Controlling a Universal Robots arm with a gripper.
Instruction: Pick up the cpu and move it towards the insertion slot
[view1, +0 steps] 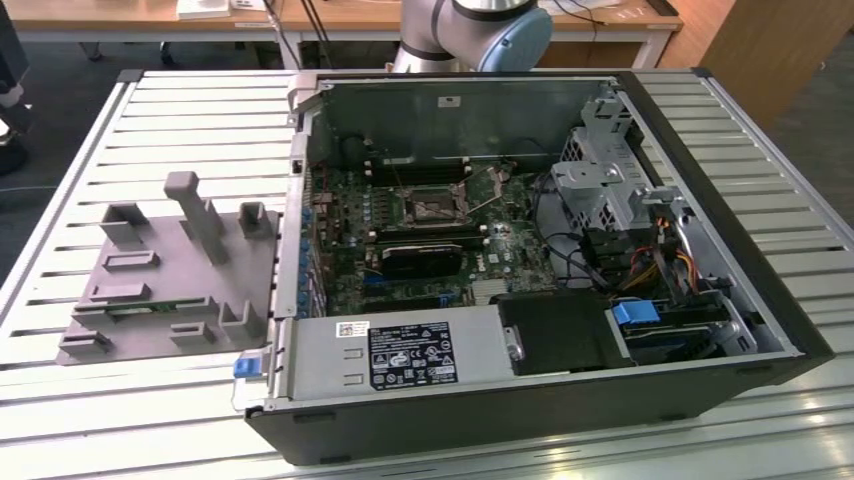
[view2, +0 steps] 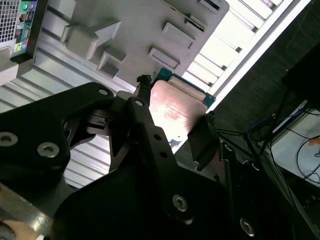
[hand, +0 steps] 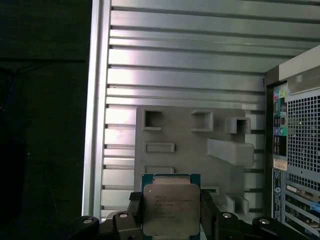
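Silvery metal tops the small, flat, square cpu (hand: 171, 209), its green board edge showing round the lid. We see it pinched by two opposite edges in the black two-fingered gripper (hand: 171, 211), which is closed on it. In the second wrist view the chip (view2: 175, 112) hangs between the fingers (view2: 150, 135) with the pale grey plastic fixture (view2: 130, 25) beyond it and apart from it, so we judge it lifted clear.

It sits over the fixture and the slatted aluminium table (hand: 175, 50). The back panel of the black computer case (hand: 300, 130) is off to one side.

In the exterior view the insertion slot (view1: 430, 207), a shiny square metal frame with a dark centre ringed by green circuit board, lies deep inside the open case. It is well apart from the fixture (view1: 147, 285) at the exterior view's left.

Our main worry is the grip. Only thin edges are held, so a jolt or a quick turn could let the chip slip or tilt between the pads.

The case wall stands between the chip and the socket, so a path that is too low could strike the wall and knock the chip loose.

Cables and brackets crowd the board near the socket, and the wide fingers could catch on them.

A chip that arrives rotated or tilted would not match the frame and could damage the contacts. We cannot tell from here whether the frame stands open.
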